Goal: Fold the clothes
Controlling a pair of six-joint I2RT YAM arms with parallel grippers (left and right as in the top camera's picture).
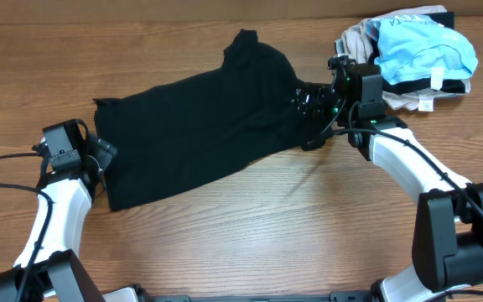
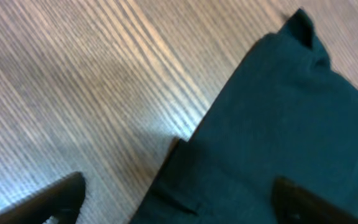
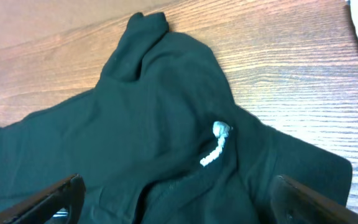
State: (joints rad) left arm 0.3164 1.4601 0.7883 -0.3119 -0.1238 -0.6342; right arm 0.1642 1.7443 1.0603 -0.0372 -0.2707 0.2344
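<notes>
Clothes [image 1: 199, 126] of limp black fabric are lying spread across the middle of the worktop [image 1: 267, 235], the right end bunching up; the left claw [image 1: 99, 158] is hovering open at the fabric's lower left corner; the right claw [image 1: 315, 102] is gaping wide over the rumpled right end, gripping nothing; a light blue garment [image 1: 426, 50] is sitting apart at the far right.
</notes>
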